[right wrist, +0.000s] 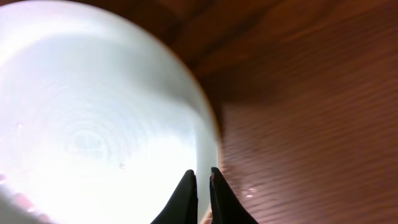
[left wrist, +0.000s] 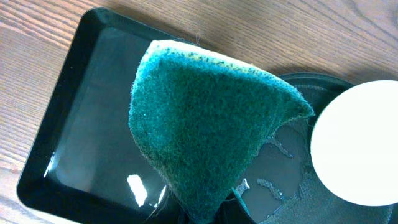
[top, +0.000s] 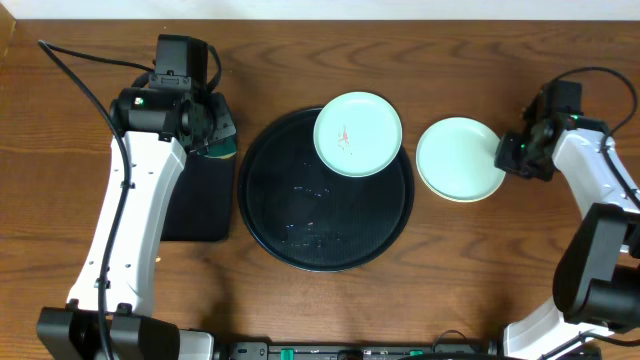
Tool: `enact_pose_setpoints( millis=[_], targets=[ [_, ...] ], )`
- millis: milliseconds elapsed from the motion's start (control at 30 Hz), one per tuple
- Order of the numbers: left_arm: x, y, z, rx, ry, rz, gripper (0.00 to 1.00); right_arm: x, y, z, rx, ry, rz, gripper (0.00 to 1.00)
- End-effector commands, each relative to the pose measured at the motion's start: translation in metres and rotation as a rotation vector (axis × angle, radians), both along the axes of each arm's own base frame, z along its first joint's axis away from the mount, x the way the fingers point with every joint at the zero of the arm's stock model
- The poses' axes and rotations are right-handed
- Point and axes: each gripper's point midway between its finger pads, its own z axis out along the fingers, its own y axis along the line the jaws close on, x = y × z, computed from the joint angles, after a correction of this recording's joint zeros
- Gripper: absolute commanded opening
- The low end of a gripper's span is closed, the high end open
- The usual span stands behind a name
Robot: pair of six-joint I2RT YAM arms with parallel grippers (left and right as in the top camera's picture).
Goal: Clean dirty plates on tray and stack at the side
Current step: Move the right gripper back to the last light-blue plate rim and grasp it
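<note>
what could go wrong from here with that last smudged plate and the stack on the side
1. The smudged plate lies partly over the rim of the tray, so scrubbing it with the sponge held by the left gripper may tip or slide it.
2. The right gripper sits right at the edge of the stack; pulling away carelessly could knock the stack askew.

A green sponge (left wrist: 205, 124) by rectangular black tray (left wrist: 81, 124); wooden table (top: 480, 270).
</note>
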Motion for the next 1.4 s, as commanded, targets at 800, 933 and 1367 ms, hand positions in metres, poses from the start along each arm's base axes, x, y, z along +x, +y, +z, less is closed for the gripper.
enact_pose_setpoints(
  millis=[800,933,1367],
  targets=[
    [-0.026,-0.034,-0.041,-0.102,0.229,-0.081,0.07,0.115,0.196,0.072,0.126,-0.23,0.508,0.36],
    [-0.025,-0.042,-0.05,-0.075,0.251,-0.113,0.07,0.123,0.201,0.047,0.106,-0.184,0.522,0.38],
    [0.002,-0.054,-0.066,-0.057,0.205,-0.137,0.08,0.113,0.212,-0.005,0.129,-0.076,0.558,0.09]
  ],
)
